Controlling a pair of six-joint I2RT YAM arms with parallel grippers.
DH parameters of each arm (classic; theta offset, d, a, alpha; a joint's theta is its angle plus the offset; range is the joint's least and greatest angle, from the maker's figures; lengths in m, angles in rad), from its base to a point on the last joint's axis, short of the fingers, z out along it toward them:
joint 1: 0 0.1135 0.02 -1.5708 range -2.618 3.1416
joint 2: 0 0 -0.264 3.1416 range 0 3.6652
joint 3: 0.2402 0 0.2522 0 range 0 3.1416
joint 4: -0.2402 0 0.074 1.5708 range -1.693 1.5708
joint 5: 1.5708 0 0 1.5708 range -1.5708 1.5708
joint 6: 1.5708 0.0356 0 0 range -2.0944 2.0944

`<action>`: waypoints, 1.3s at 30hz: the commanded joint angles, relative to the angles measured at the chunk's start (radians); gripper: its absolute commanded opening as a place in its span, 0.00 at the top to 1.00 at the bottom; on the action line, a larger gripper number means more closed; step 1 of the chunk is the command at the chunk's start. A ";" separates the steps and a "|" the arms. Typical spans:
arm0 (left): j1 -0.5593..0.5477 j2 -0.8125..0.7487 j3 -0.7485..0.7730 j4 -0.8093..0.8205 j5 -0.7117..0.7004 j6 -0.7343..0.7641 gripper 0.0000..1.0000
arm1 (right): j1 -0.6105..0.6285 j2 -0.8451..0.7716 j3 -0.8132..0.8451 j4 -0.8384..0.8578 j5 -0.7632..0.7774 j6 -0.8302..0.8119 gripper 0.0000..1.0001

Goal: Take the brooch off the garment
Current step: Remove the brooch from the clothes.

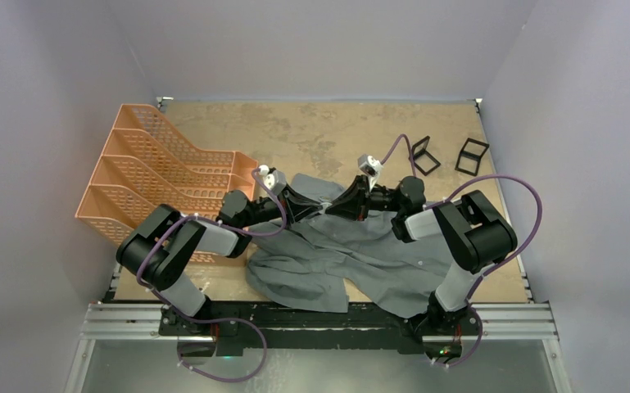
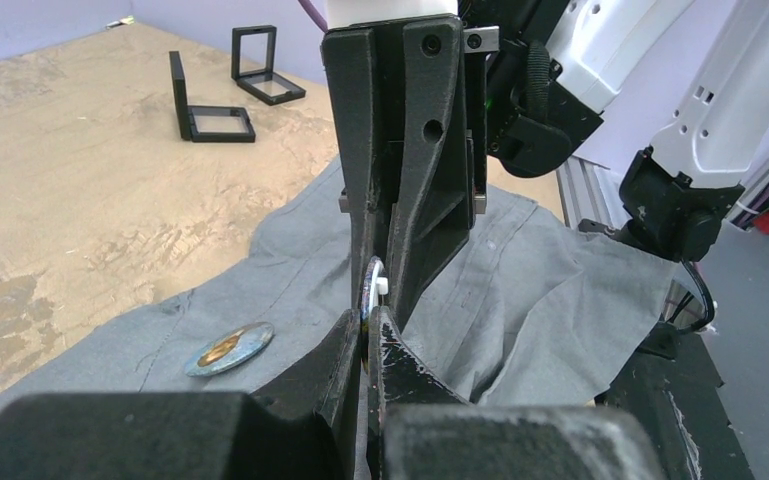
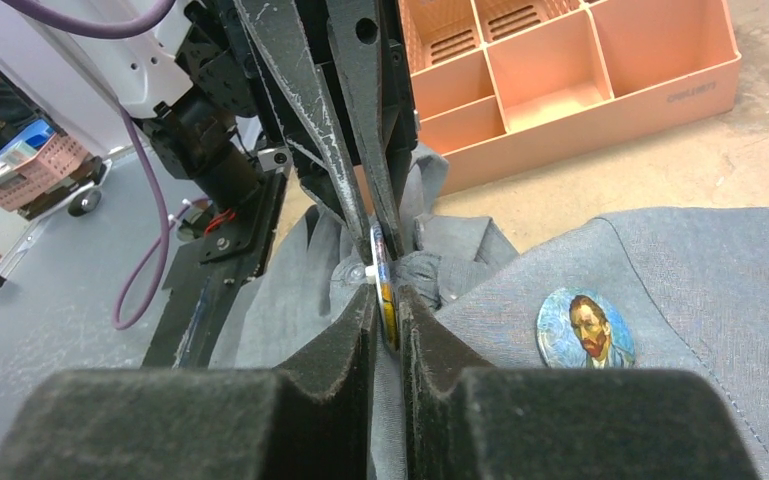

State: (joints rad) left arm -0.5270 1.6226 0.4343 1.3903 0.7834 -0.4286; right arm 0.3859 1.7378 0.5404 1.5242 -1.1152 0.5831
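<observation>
The grey garment (image 1: 360,262) lies crumpled on the table between the arms, also in the left wrist view (image 2: 540,300) and the right wrist view (image 3: 690,250). A round brooch (image 3: 384,285) stands edge-on above it, its white backing (image 2: 384,286) showing. My left gripper (image 2: 371,322) is shut on one edge of this brooch (image 2: 369,290). From the opposite side my right gripper (image 3: 388,305) is shut on the other edge. Both meet over the shirt's collar end (image 1: 329,206). A second brooch (image 3: 586,328) with a painted portrait lies flat on the cloth (image 2: 228,349).
An orange compartment organiser (image 1: 156,184) stands at the left, close behind the left arm (image 3: 560,70). Two small black frames (image 1: 424,155) (image 1: 473,154) sit at the back right (image 2: 215,100). Bare tan tabletop (image 1: 311,131) stretches behind the shirt.
</observation>
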 commanded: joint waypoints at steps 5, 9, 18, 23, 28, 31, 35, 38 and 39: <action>-0.008 -0.029 -0.001 0.042 0.019 0.005 1.00 | 0.005 -0.026 0.025 0.507 -0.008 -0.009 0.92; -0.013 -0.015 0.012 0.041 0.042 -0.001 1.00 | 0.008 -0.027 0.029 0.507 -0.009 -0.006 0.95; -0.051 -0.043 0.034 -0.048 0.052 0.054 1.00 | 0.012 0.004 0.049 0.507 0.016 0.024 1.00; -0.062 -0.044 0.044 -0.058 0.064 0.056 1.00 | 0.011 0.012 0.059 0.507 0.018 0.035 1.00; -0.083 -0.047 0.059 -0.083 0.069 0.071 1.00 | 0.012 0.019 0.064 0.507 0.036 0.038 1.00; -0.091 -0.060 0.061 -0.097 0.069 0.079 1.00 | 0.011 0.031 0.067 0.505 0.043 0.040 1.00; -0.099 -0.067 0.067 -0.114 0.075 0.086 1.00 | 0.011 0.042 0.070 0.501 0.054 0.045 1.00; -0.104 -0.066 0.074 -0.123 0.081 0.089 1.00 | 0.012 0.047 0.080 0.501 0.048 0.055 1.00; -0.105 -0.064 0.075 -0.123 0.083 0.090 1.00 | 0.011 0.049 0.082 0.501 0.049 0.059 1.00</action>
State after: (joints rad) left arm -0.5598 1.5871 0.4644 1.2442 0.7551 -0.3435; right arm 0.3771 1.7798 0.5571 1.5246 -1.1442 0.6270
